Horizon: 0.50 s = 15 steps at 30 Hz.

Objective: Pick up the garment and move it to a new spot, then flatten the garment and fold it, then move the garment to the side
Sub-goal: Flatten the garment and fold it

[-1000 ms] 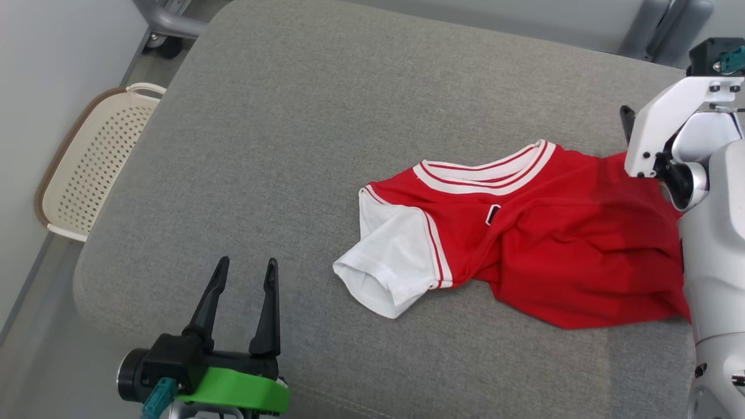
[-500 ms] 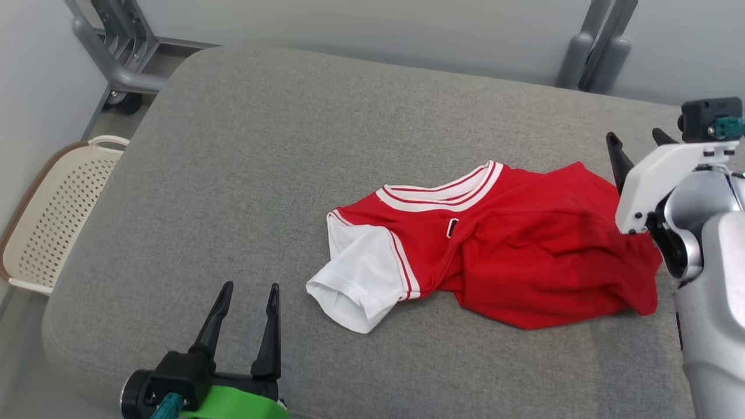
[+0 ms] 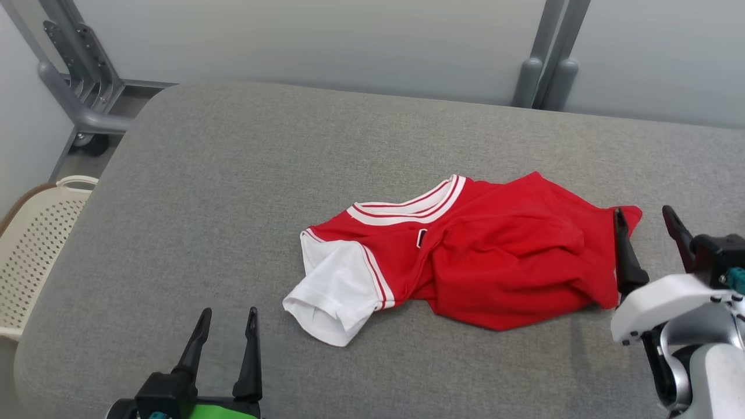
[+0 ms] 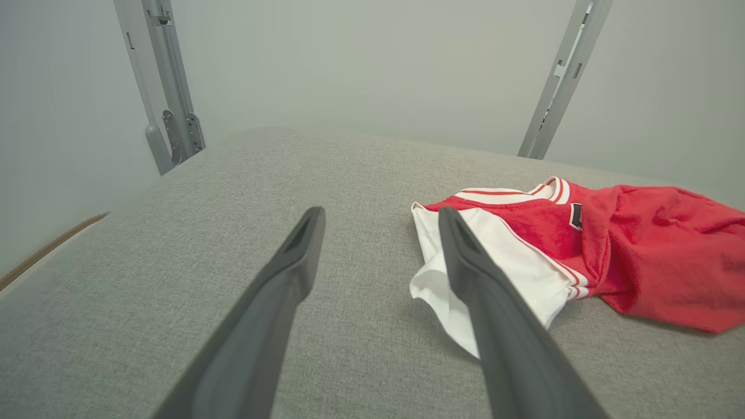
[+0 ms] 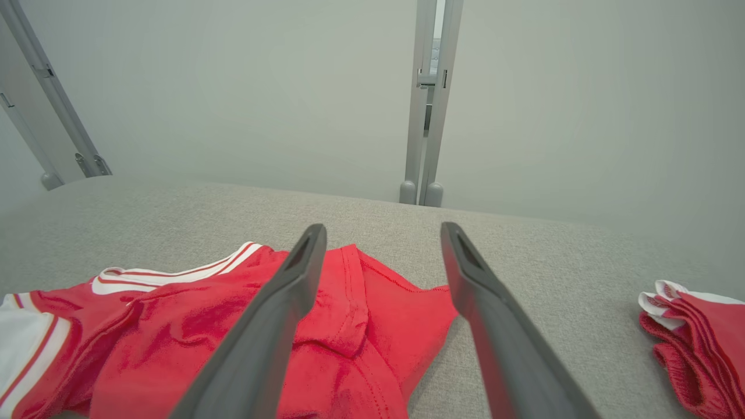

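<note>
Left gripper (image 3: 228,312): lower left of the head view, fingers pointing up the frame and standing apart with nothing between them. It hovered over bare cushion, near the sleeve but clear of it.
Right gripper (image 3: 642,210): lower right of the head view, jaws spread wide and empty. Its left finger hovered over the shirt's right-hand edge and its right finger over bare cushion. The left finger did not touch the cloth.
Red T-shirt (image 3: 500,267): crumpled and unfolded, right of centre in the head view. It lay on the cushion between the two grippers and was held by neither.
Sleeve (image 3: 329,297): white, joined to the body by a red-striped seam, at the shirt's lower left. Its open end faced the bottom of the frame.
Collar (image 3: 407,209): white with red stripes, along the shirt's upper edge, with a small dark label just below it.
Grey cushion (image 3: 233,192): broad woven surface with rounded corners, bearing the shirt.
Folded red cloth (image 5: 698,337): right edge of the right wrist view, red with white trim, on the same cushion and well apart from the shirt.
Basket (image 3: 35,244): cream and perforated, at the left edge of the head view, beside the cushion and lower than it.
Metal uprights (image 3: 547,64): grey, behind the cushion's far edge, at the top right of centre; a further frame stood at the upper left.
Wall (image 3: 320,41): pale and plain, across the top of the frame.
</note>
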Available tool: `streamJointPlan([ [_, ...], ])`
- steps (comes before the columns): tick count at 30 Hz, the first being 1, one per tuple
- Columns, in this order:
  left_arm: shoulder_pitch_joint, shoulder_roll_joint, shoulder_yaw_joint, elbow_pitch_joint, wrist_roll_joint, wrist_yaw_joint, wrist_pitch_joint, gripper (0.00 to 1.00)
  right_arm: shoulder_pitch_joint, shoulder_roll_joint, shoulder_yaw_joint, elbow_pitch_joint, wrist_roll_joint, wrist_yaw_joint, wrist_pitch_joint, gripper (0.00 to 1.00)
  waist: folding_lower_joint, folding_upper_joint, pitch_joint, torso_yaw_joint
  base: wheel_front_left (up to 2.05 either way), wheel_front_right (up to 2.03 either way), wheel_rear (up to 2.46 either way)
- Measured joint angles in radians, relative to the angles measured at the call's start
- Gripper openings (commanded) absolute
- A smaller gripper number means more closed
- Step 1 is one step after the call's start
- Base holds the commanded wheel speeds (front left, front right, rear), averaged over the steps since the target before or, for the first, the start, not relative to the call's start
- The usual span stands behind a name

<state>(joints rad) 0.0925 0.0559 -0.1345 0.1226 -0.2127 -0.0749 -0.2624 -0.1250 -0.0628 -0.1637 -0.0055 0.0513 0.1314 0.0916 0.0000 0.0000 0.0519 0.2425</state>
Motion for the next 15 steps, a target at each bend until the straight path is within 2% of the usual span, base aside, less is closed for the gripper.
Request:
streamJointPlan([
  [9, -0.003, 0.0, -0.014, 0.04, -0.006, -0.005, 0.0, 1.0, 0.113, 0.011, 0.015, -0.017, -0.041, 0.0, -0.115, 1.0, 0.0, 0.0, -0.018, -0.032, 0.0, 0.0, 0.0],
  [15, -0.002, 0.001, -0.014, 0.061, -0.013, -0.004, 0.0, 1.0, 0.162, 0.012, 0.008, 0.01, 0.005, 0.0, -0.146, 1.0, 0.0, 0.0, -0.033, -0.044, 0.0, 0.0, 0.0],
])
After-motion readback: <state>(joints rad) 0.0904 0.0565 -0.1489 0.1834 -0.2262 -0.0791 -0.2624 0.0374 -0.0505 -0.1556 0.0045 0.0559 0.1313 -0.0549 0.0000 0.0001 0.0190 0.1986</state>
